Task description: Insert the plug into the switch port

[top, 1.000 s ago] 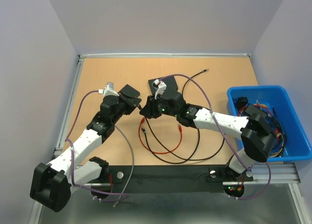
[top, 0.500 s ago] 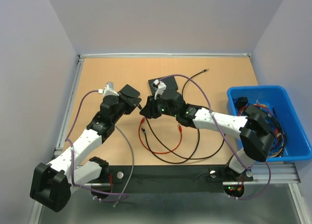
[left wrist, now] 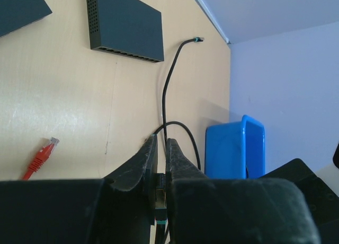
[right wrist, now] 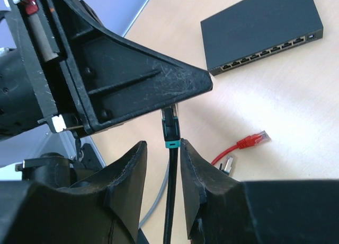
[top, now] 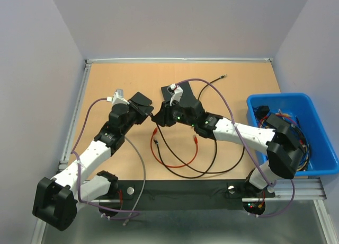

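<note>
My left gripper is shut on the plug, a black connector with a teal boot, pinched deep between the fingers. In the right wrist view the same plug hangs out of the left gripper's black body. My right gripper stands open around the black cable just under the boot; one finger touches the boot and a gap shows on the other side. The switch lies flat on the table with its row of ports facing the grippers, a short way off. It also shows in the left wrist view as a switch. Both grippers meet mid-table.
The black cable loops across the table to a free teal end. A red cable with a red plug lies near the grippers, beside a small metal connector. A blue bin of cables stands at the right.
The right gripper has risen slightly. The left arm and the plug have stayed put.
</note>
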Controlling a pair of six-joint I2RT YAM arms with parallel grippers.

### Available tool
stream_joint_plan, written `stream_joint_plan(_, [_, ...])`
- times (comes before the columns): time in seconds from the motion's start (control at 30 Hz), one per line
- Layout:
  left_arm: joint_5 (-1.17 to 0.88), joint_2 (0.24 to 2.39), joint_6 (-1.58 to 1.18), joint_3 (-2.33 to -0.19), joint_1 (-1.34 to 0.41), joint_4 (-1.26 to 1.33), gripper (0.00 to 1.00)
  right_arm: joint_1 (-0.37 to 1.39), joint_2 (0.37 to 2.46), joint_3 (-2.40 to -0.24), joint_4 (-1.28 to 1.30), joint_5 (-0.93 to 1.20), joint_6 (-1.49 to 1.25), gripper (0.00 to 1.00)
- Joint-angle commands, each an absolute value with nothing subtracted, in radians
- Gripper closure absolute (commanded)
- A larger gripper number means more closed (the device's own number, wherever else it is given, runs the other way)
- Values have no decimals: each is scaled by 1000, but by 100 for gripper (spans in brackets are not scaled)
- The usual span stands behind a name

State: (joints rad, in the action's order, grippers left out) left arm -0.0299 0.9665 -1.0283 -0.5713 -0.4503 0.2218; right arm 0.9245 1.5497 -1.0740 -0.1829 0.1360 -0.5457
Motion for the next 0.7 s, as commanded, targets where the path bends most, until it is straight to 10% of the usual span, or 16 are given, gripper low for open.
stream_joint_plan(0.0, [-29, 960, -1034, -563, -454, 285, 100, 933, 1519, -1115, -236, 118, -523, 63])
stream_joint_plan(0.67, [-54, 969, -1029, -557, -453, 302, 100, 933, 1578, -1137, -238, 75, -521, 72])
